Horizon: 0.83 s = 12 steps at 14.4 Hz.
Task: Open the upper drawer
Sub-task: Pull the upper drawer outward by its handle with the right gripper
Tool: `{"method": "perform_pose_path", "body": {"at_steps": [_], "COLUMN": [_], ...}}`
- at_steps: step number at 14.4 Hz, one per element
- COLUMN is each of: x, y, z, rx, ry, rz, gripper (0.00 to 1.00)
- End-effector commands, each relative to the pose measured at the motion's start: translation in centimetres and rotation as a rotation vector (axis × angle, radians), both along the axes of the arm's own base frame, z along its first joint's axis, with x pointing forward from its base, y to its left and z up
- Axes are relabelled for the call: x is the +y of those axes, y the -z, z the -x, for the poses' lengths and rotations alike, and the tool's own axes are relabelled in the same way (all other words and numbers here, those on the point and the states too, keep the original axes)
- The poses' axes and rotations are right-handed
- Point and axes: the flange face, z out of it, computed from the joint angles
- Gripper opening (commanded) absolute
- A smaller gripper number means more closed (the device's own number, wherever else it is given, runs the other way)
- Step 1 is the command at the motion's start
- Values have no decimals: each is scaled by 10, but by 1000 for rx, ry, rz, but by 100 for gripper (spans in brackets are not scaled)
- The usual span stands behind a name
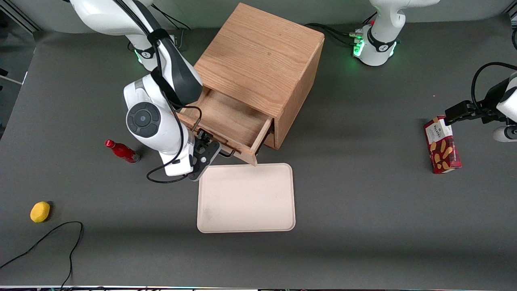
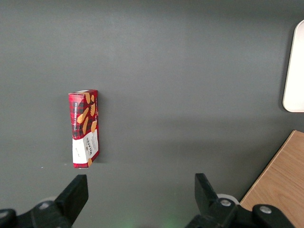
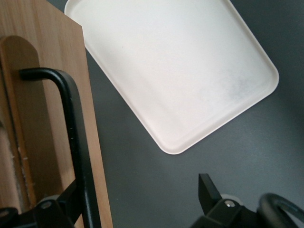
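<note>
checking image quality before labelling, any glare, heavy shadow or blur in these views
Front view: even light, soft shadows beside the light-oak cabinet and under the open upper drawer; green glow at the arm bases. Right wrist view: the gripper and the thin black bar handle look soft, the cream plastic tray slightly washed out.

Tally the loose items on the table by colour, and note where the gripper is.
Red: 2, bottle, biscuit box
Yellow: 1, lemon
Cream: 1, tray
Total: 4
The gripper is at the upper drawer handle, fingers open.
</note>
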Motion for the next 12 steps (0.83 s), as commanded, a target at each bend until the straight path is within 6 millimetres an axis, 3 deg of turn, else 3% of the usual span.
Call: {"method": "perform_pose_path", "body": {"at_steps": [1, 12], "x": [-4, -25], "y": [-2, 4], "z": [-12, -32], "rx": [-8, -21], "ry": [-20, -3], "rz": [4, 17], "gripper": [100, 100]}}
